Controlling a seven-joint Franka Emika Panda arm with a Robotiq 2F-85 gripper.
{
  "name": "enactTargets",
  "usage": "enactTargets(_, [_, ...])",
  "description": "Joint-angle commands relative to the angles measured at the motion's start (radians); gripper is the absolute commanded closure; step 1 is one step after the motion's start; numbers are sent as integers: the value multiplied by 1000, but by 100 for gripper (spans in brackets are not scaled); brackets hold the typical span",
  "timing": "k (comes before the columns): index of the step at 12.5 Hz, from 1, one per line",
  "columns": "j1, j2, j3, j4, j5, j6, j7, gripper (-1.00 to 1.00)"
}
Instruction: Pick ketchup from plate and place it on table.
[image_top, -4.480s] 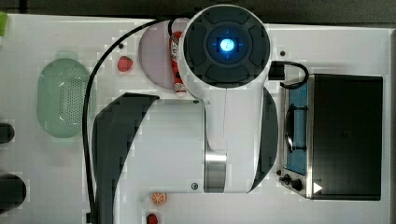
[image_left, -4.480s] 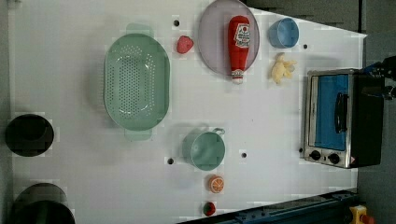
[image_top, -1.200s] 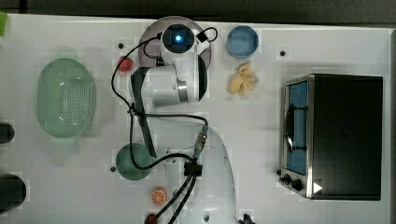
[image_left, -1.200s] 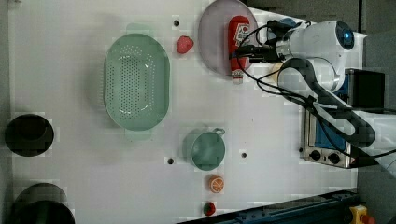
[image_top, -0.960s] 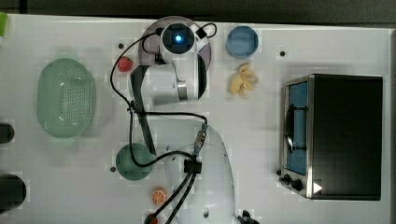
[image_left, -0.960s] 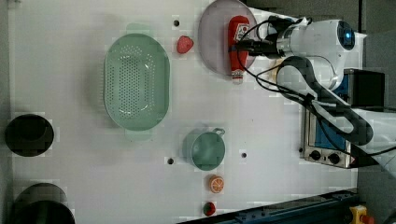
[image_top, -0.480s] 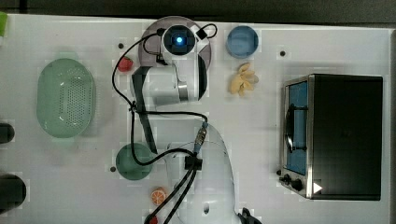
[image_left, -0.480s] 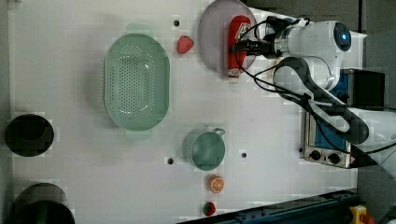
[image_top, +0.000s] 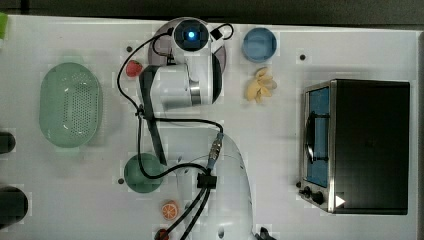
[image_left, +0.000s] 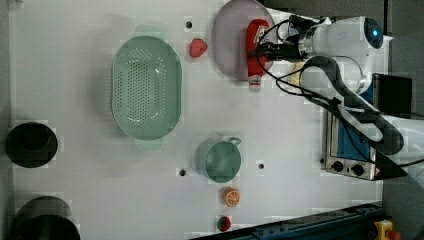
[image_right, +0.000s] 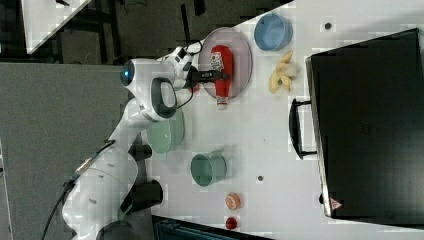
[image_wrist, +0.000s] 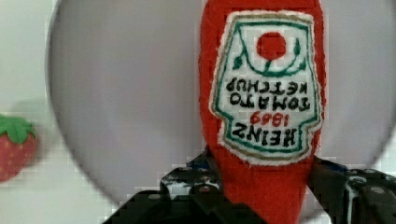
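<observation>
Ketchup (image_wrist: 261, 93) | label "HEINZ TOMATO KETCHUP 1869" | claw (image_wrist: 261, 196) gripping neck

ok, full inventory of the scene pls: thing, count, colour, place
ketchup bottle: 1, red with white label, lying on the plate, cap past the rim
round plate: 1, pale mauve-grey, far table edge
plush strawberry: 1, red, beside the plate
oval colander: 1, mint green, the left view's left of the plate
small bowl: 1, blue, near the plate
banana bunch: 1, pale yellow, below the bowl in the top view
handled cup: 1, teal, mid-table
orange slice: 1, orange, near edge
toaster oven: 1, black and silver, the top view's right
table: 1, white
gripper: 1, black, shut on the bottle's neck end
</observation>
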Motion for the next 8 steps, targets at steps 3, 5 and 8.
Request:
enactTargets(3, [-53, -265, -4, 43, 32, -162, 62, -16])
enactTargets(5, [-75, -335, -4, 39, 97, -262, 62, -16])
enactTargets(8, [-112, -427, -19, 35, 171, -398, 63, -16])
